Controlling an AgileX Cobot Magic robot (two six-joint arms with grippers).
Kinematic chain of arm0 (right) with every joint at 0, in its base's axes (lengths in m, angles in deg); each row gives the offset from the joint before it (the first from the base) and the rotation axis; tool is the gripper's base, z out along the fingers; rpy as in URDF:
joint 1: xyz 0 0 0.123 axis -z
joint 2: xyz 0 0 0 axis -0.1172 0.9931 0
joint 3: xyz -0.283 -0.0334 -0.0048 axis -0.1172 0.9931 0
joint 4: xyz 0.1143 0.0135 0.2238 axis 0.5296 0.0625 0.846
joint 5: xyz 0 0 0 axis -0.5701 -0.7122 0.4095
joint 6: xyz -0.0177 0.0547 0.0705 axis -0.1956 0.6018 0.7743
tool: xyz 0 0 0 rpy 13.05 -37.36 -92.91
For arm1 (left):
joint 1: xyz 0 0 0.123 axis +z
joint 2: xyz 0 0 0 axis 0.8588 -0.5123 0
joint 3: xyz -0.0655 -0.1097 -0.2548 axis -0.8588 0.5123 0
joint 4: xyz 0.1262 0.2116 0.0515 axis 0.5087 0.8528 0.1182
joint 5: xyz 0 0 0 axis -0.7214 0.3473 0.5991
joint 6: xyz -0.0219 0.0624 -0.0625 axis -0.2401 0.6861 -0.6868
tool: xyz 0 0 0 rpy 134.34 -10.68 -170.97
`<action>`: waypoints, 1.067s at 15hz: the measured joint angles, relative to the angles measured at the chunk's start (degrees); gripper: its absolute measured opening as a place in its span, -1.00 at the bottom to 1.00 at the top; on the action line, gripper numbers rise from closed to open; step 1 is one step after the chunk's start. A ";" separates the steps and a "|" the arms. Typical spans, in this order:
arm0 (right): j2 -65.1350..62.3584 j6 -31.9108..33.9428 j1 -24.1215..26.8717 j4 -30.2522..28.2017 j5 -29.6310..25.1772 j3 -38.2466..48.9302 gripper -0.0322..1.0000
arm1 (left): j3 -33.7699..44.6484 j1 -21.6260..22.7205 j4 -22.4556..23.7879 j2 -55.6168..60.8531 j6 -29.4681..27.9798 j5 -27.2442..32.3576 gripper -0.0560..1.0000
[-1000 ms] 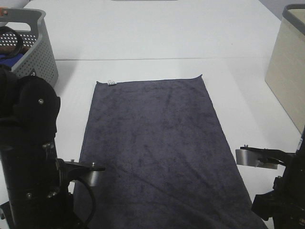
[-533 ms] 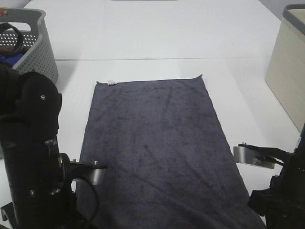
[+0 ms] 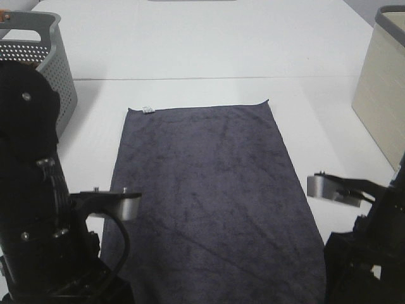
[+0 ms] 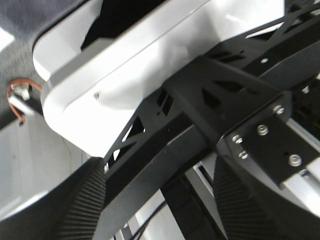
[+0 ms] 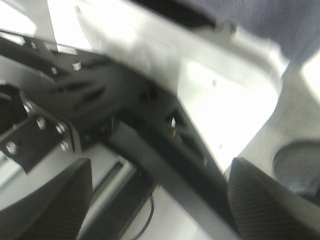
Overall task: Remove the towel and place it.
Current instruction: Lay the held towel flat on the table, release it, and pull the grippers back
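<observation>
- Nearest, past the table's front edge, the left gripper (image 4: 160,210) and right gripper (image 5: 160,205) have come open — jaws well apart, nothing between them.
- The black left arm (image 3: 31,190) has risen, covering more of the basket.
- The large dark charcoal-grey terry towel (image 3: 209,190) lies unmoved, flat on the white table (image 3: 209,44), small white tag (image 3: 148,109) at its far left corner; both arms hide its near corners.
- Farthest: a grey perforated plastic basket (image 3: 60,76) at left, a beige bin with a grey rim (image 3: 380,95) at right — both apart from the towel.

A broad, smooth white desk (image 3: 209,44) lay evenly lit, with a thin seam (image 3: 253,78) crossing it. At the desk's far left corner stood a grey perforated plastic basket (image 3: 50,47). Off its right edge was a beige boxy bin (image 3: 380,88) with a grey rim. Grey floor (image 3: 367,5) showed past its far right corner.
</observation>
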 joint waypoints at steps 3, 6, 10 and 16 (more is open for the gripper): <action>-3.55 0.40 0.06 -1.60 2.69 -8.02 0.48 | -5.56 0.57 5.67 2.46 -1.78 -0.29 0.24; -4.18 4.41 0.46 -5.90 4.53 -17.02 0.48 | -11.69 6.07 12.89 2.46 -2.86 -3.55 0.24; -1.83 4.24 11.34 -5.84 3.78 -28.99 0.48 | -21.20 19.08 16.44 0.34 -2.64 -11.57 0.30; 16.62 2.18 12.20 -5.16 -2.12 -51.91 0.56 | -39.42 22.52 17.70 -16.44 -1.78 -12.09 0.31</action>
